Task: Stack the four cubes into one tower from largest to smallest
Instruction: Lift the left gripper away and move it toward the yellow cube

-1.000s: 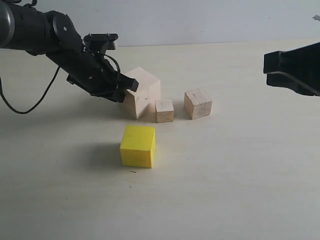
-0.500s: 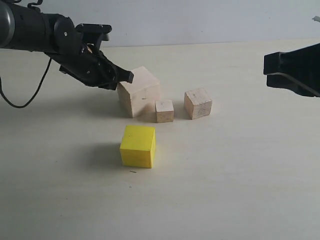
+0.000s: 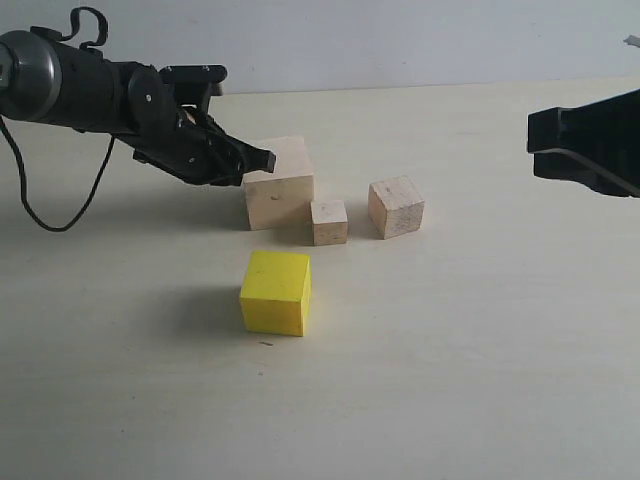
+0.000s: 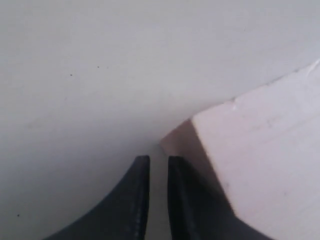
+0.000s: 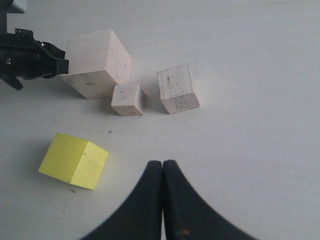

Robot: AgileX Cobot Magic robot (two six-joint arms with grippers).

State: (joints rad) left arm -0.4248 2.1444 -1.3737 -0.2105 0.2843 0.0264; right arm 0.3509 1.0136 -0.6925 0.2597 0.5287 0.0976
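Note:
The large pale wood cube sits flat on the table. The tip of my left gripper is at its upper left edge, jaws nearly together with nothing between them, and a corner of that cube lies just beside one finger. The smallest pale cube stands against the large one's right front. A little further right is the medium-small pale cube. The yellow cube stands alone nearer the front. My right gripper hovers shut and empty, away from all cubes.
The pale tabletop stretches around the cubes to a white wall behind. The right arm's black body hangs at the right edge of the exterior view. A black cable loops from the left arm down to the table.
The large cube, tipped and turned against the left gripper a second ago, now rests flat and square. The left gripper has drawn up and back to its upper left edge. The right arm is still.

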